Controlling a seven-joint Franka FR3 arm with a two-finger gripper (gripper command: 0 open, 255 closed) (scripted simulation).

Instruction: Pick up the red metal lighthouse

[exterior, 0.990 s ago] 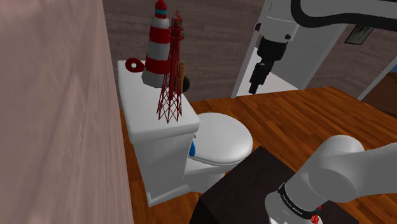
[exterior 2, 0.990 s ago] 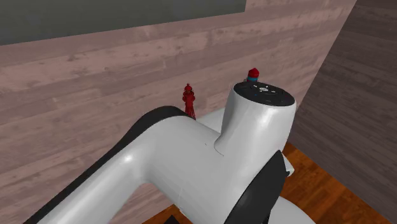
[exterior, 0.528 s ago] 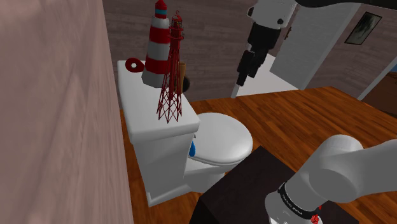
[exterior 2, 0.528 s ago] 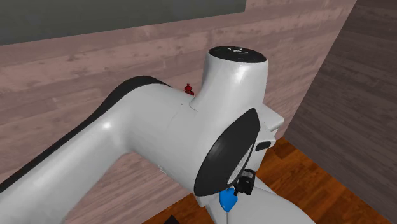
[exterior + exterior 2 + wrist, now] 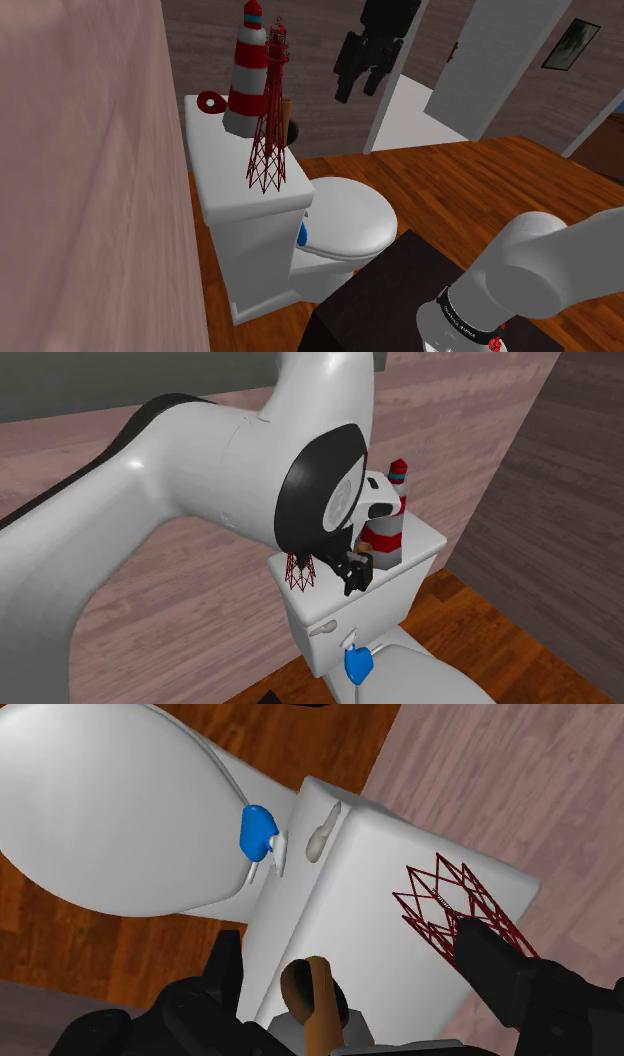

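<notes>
One slender red lattice lighthouse (image 5: 268, 115), seemingly metal, upright on smooth white toilet tank (image 5: 218, 172); gripper (image 5: 358, 86) spread apart, empty.

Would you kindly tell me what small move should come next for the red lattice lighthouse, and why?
Probably shift the gripper toward the shoulder view's left, centring it over the lighthouse on the tank. The fingers stand open, yet in the wrist view the lighthouse lies by one finger, not between them.
</notes>
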